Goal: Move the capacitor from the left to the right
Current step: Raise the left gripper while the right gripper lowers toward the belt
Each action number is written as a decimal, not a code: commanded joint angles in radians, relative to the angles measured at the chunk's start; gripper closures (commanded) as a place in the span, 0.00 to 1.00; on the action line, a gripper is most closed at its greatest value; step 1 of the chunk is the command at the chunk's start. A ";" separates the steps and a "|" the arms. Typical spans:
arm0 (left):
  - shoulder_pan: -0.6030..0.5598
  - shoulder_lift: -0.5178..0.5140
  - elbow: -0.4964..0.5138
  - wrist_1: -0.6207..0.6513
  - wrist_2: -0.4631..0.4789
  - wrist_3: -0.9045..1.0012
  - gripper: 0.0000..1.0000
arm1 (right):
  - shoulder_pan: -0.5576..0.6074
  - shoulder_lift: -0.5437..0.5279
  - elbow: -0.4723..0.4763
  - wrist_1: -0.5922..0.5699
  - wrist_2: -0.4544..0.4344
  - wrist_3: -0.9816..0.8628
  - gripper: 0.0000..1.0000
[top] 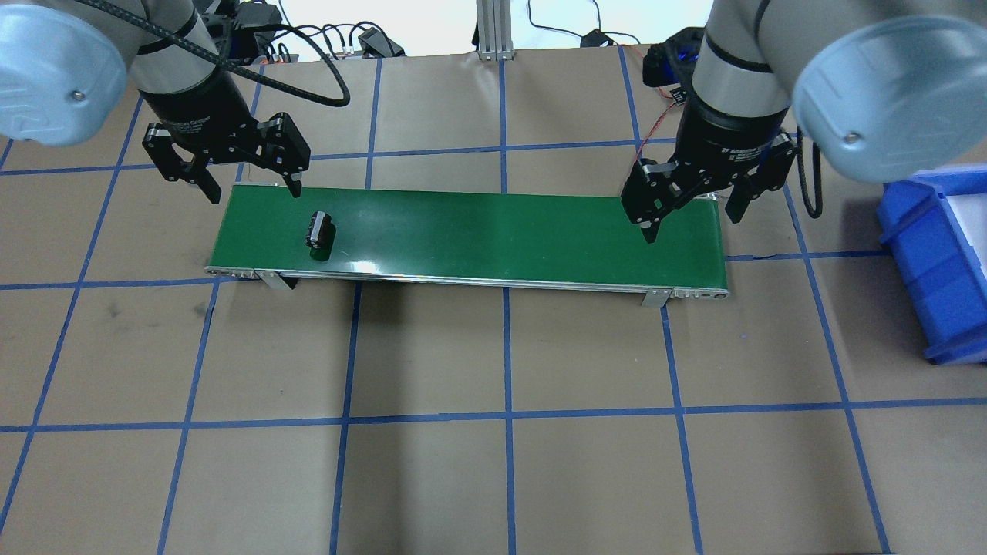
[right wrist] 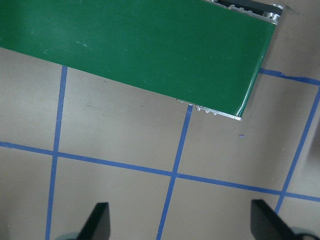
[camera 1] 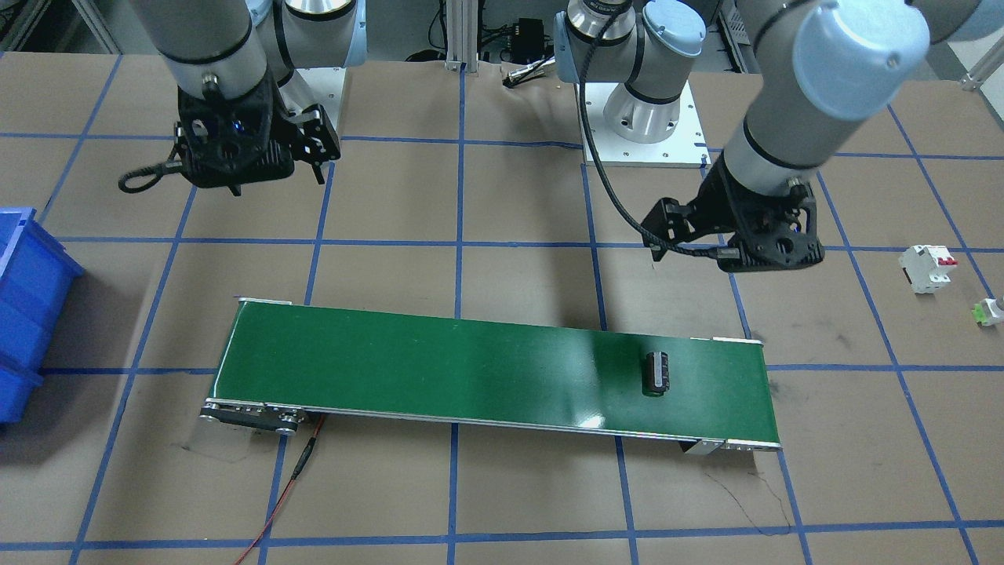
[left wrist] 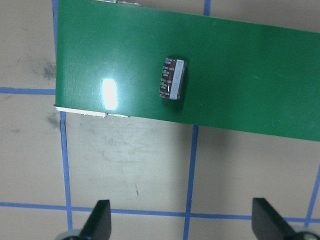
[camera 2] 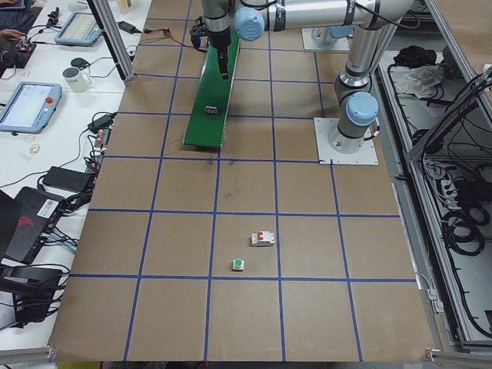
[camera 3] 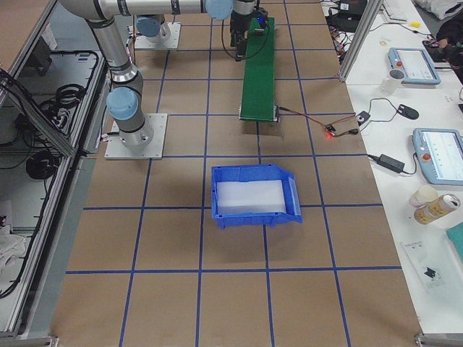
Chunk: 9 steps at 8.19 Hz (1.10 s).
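The capacitor [top: 320, 231] is a stubby dark cylinder lying on its side on the green conveyor belt [top: 493, 231], near the belt's left end. It also shows in the front-facing view [camera 1: 657, 373] and in the left wrist view [left wrist: 173, 79]. My left gripper [top: 253, 187] is open and empty, hovering over the belt's far edge just behind and left of the capacitor. My right gripper [top: 692, 221] is open and empty above the belt's right end. The right wrist view shows only belt [right wrist: 150, 45] and table.
A blue bin [top: 941, 262] stands at the right edge of the table. A white breaker with a red switch [camera 1: 928, 268] and a small green-and-white part [camera 1: 990, 311] lie on the table beyond the belt's left end. A red wire [camera 1: 290, 486] trails from the belt's right end.
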<state>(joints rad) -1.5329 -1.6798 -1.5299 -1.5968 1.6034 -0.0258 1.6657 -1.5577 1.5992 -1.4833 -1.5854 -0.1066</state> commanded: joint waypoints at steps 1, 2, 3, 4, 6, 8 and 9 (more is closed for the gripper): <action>-0.116 0.063 0.014 -0.019 -0.013 -0.048 0.00 | -0.001 0.112 0.066 -0.162 0.031 -0.001 0.00; -0.122 0.063 0.014 -0.005 -0.014 -0.051 0.00 | -0.010 0.154 0.103 -0.258 0.071 -0.001 0.00; -0.121 0.069 0.014 0.080 -0.005 -0.037 0.00 | -0.056 0.181 0.135 -0.300 0.164 -0.013 0.00; -0.122 0.074 0.011 0.163 -0.005 -0.037 0.00 | -0.113 0.189 0.160 -0.337 0.248 -0.018 0.00; -0.121 0.087 0.002 0.164 -0.011 -0.051 0.00 | -0.127 0.243 0.166 -0.393 0.268 -0.025 0.05; -0.122 0.112 0.002 0.093 -0.013 -0.055 0.00 | -0.127 0.252 0.153 -0.394 0.245 -0.027 0.00; -0.122 0.120 0.005 0.059 -0.028 -0.066 0.00 | -0.126 0.252 0.154 -0.388 0.251 -0.024 0.00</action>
<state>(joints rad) -1.6547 -1.5768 -1.5261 -1.4711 1.5923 -0.0784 1.5405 -1.3121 1.7581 -1.8742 -1.3323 -0.1316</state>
